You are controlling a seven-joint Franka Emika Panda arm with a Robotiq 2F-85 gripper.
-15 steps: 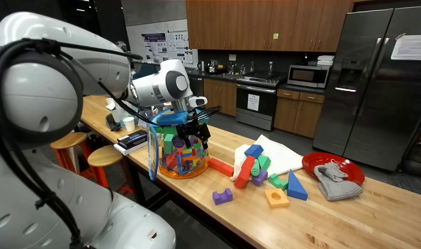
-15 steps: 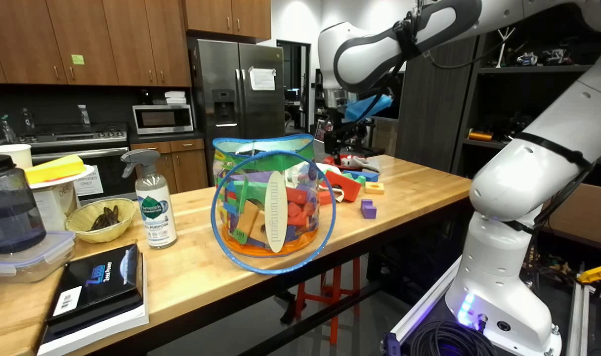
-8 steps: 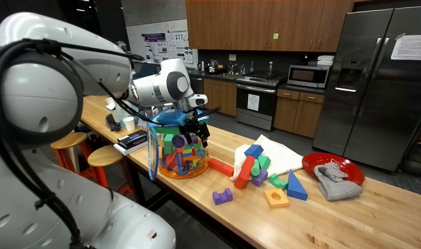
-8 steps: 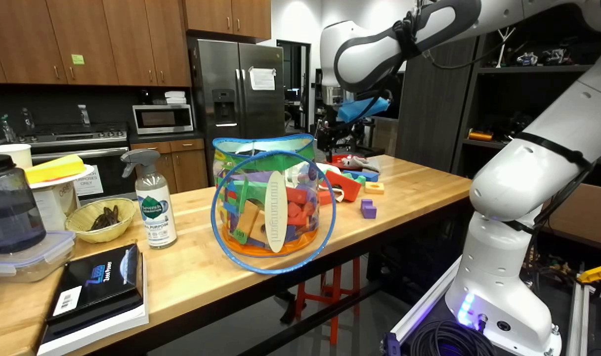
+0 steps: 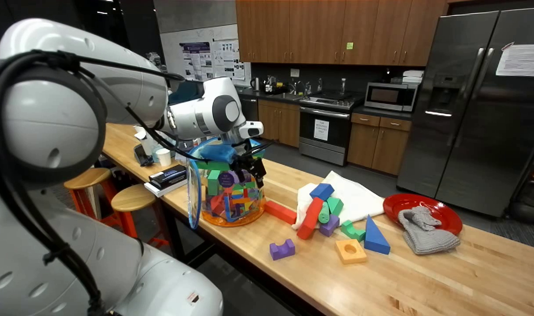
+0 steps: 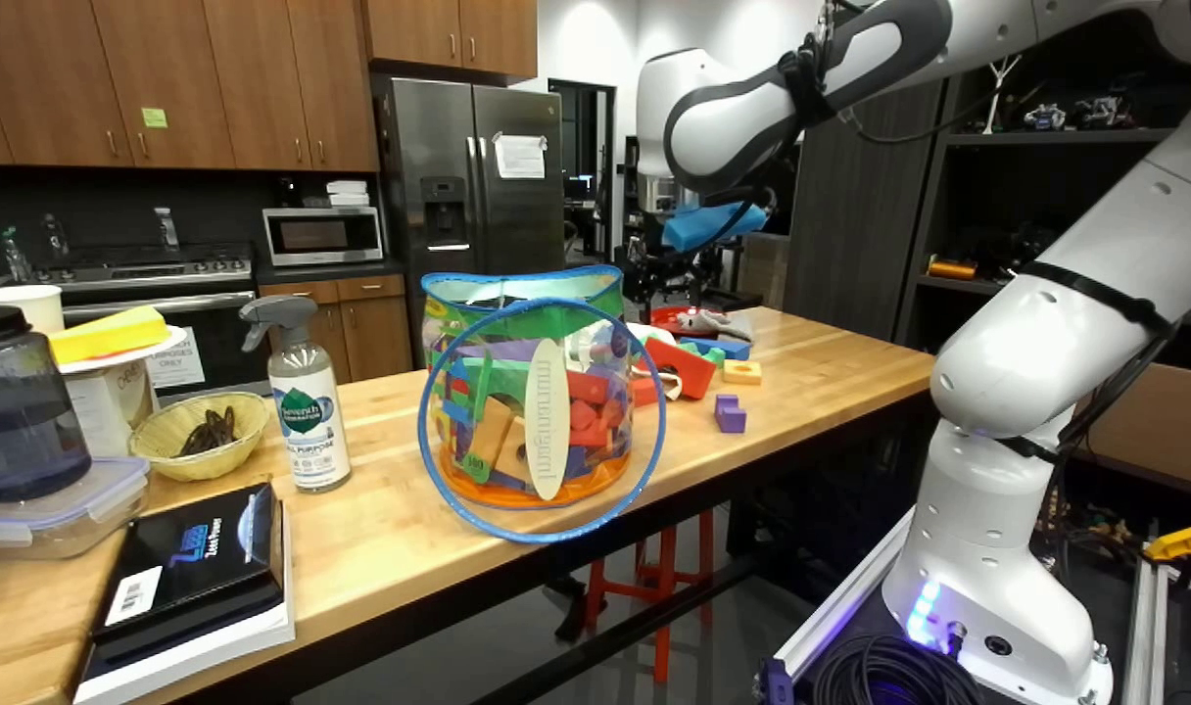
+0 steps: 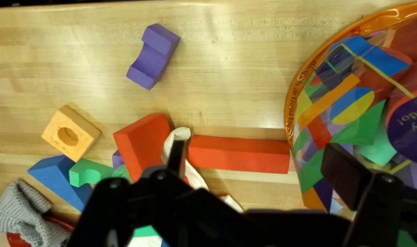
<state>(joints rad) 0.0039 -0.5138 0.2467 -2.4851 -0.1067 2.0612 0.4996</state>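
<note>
My gripper (image 5: 252,179) is open and empty. In an exterior view it hangs near the upper part of a clear bag of colored foam blocks (image 5: 234,197), which has an orange base. In the wrist view the open fingers (image 7: 258,159) are spread wide above a long red block (image 7: 239,154). One finger overlaps the bag's printed side in that view; I cannot tell whether they touch. A second red block (image 7: 143,144), a purple notched block (image 7: 153,56) and a yellow block with a hole (image 7: 71,133) lie on the table. In an exterior view the dark gripper (image 6: 643,279) shows behind the bag.
A white cloth (image 5: 359,197) lies under several blocks. A blue triangle (image 5: 375,237) and a red plate (image 5: 392,204) with a grey knitted cloth (image 5: 429,237) are farther along. A spray bottle (image 6: 309,421), a basket (image 6: 199,465) and a black box (image 6: 189,558) stand to the left of the bag in an exterior view.
The gripper has shifted a little toward the bag and turned slightly. It stays open. The blocks, bag and cloths have not moved.
</note>
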